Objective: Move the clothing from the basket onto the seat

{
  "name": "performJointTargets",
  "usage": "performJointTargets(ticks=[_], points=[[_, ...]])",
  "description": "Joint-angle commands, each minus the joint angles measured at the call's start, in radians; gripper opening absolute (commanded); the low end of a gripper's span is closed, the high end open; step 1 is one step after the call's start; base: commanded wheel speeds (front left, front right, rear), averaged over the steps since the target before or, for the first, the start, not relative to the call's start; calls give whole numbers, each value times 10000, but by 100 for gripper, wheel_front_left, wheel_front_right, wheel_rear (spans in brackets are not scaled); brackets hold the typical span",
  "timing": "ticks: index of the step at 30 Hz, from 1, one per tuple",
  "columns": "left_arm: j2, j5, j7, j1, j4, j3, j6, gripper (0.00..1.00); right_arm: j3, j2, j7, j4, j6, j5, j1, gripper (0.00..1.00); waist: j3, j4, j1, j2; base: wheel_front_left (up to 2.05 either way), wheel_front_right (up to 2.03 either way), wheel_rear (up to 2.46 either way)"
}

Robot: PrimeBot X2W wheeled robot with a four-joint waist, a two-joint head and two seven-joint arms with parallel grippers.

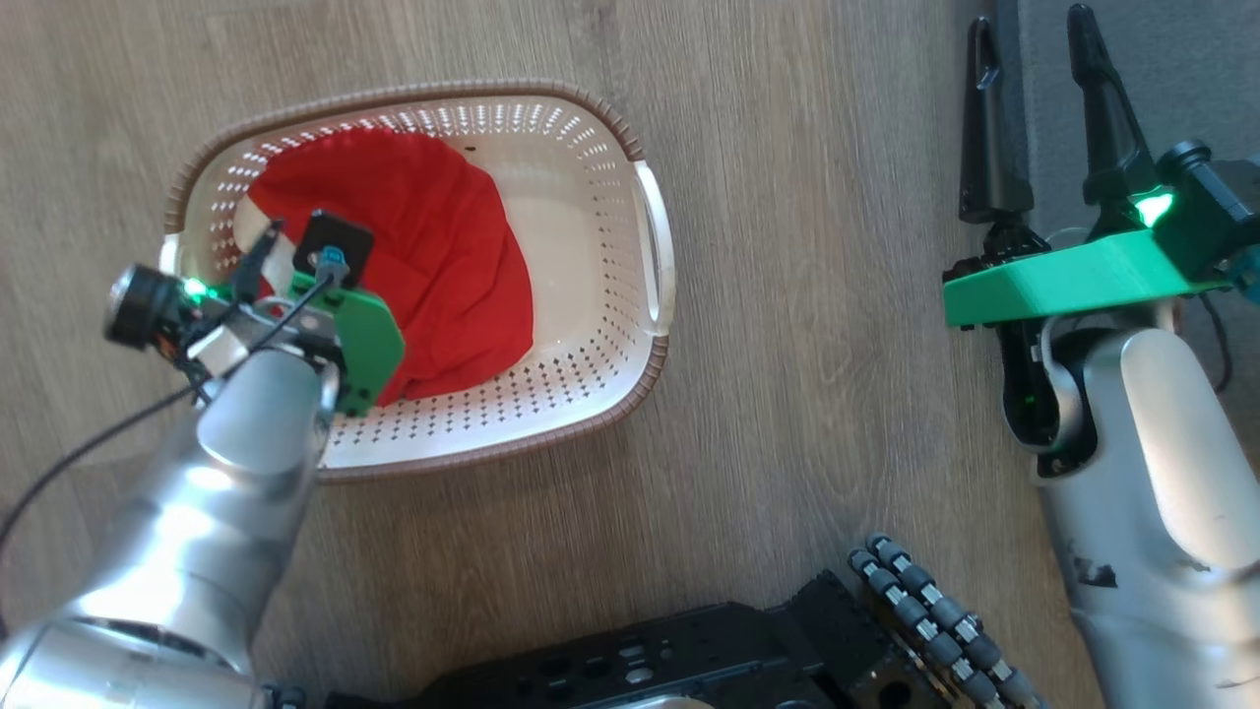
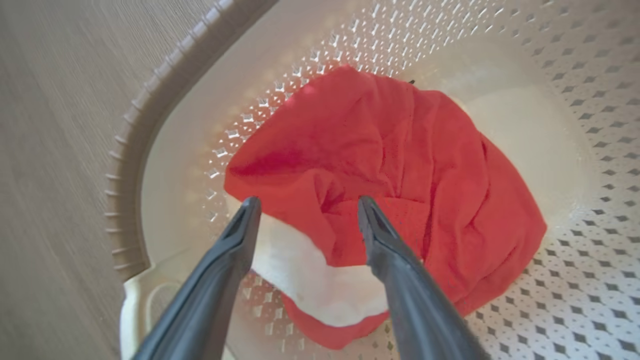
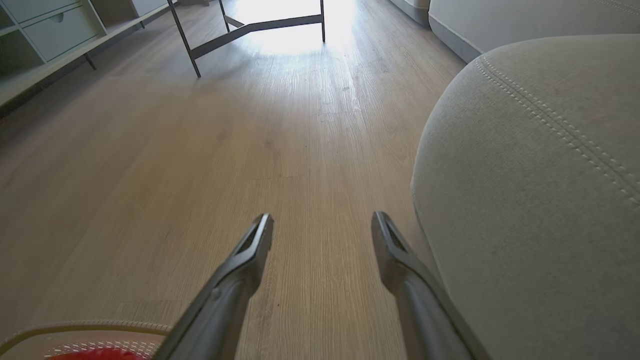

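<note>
The left gripper (image 2: pixel 308 200), fingers spread and empty, hangs just over the clothing (image 2: pixel 380 165), a red heap lying in the basket (image 1: pixel 591 128) at the upper left of the head view. The right gripper (image 1: pixel 1031 39), also spread, stands well apart at the upper right beside the seat (image 3: pixel 540 175); the left is nearer.

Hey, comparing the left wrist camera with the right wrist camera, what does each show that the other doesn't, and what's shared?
Left wrist view: the open left gripper poised over the clothing, with its white panel, down inside the basket. Right wrist view: the open right gripper, the grey seat beside it, and table legs beyond. Shared: the wood floor, the basket's rim and some red clothing.
</note>
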Motion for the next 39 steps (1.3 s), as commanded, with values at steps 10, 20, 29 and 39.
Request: performJointTargets(ticks=[10, 20, 29, 39], points=[[672, 760, 1210, -762, 324, -686, 301, 100, 190, 282, -48, -341, 69, 142, -163, 100, 654, -235, -1, 0, 0, 0, 0], [687, 1889, 2659, -1222, 399, -2047, 261, 100, 137, 404, -48, -378, 69, 165, -234, 100, 1006, -365, -1, 0, 0, 0, 0], [702, 2123, 3229, -1230, 413, -2531, 134, 0, 102, 457, -48, -398, 69, 213, -322, 100, 1073, -327, -1, 0, 0, 0, 0], [741, 1200, 1936, -820, 415, -2058, -125, 0, 79, 497, -48, -244, 69, 265, -347, 100, 414, -299, -1, 0, 0, 0, 0]])
